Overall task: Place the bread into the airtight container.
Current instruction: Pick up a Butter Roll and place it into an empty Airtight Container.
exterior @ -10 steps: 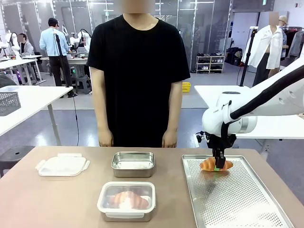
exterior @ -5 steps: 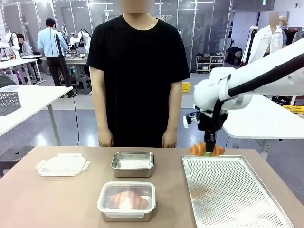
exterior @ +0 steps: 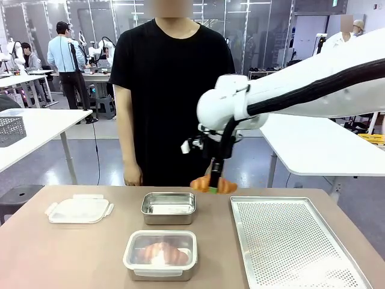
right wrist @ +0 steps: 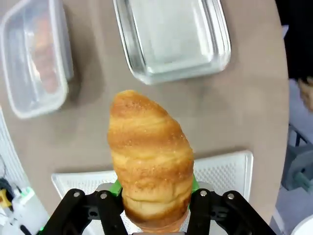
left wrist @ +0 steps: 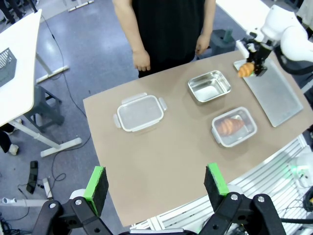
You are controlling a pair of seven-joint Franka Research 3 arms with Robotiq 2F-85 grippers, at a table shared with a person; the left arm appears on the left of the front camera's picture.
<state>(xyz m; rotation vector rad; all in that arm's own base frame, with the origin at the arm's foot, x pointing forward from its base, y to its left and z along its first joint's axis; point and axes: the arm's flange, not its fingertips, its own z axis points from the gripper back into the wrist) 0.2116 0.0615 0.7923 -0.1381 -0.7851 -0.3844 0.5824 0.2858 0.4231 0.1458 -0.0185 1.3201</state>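
Note:
A golden croissant, the bread (exterior: pixel 214 184), hangs above the table between the steel tray and the metal box, and my right gripper (exterior: pixel 213 182) is shut on it. In the right wrist view the bread (right wrist: pixel 149 161) stands up between the green pads (right wrist: pixel 116 186). The clear plastic airtight container (exterior: pixel 133 260) sits at the table's front middle with another croissant (exterior: pixel 165 253) inside. From high over the near edge, my left gripper (left wrist: pixel 156 180) stands open around nothing, and the bread (left wrist: pixel 245 70) shows far off.
An empty metal box (exterior: pixel 168 211) sits behind the plastic container. A clip lid (exterior: pixel 79 211) lies at the left. The perforated steel tray (exterior: pixel 295 247) covers the right side. A person in a black shirt (exterior: pixel 174 90) stands at the far edge, hands down.
My right gripper has lifted the bread off the tray and carried it left, from over the tray to the gap beside the metal box.

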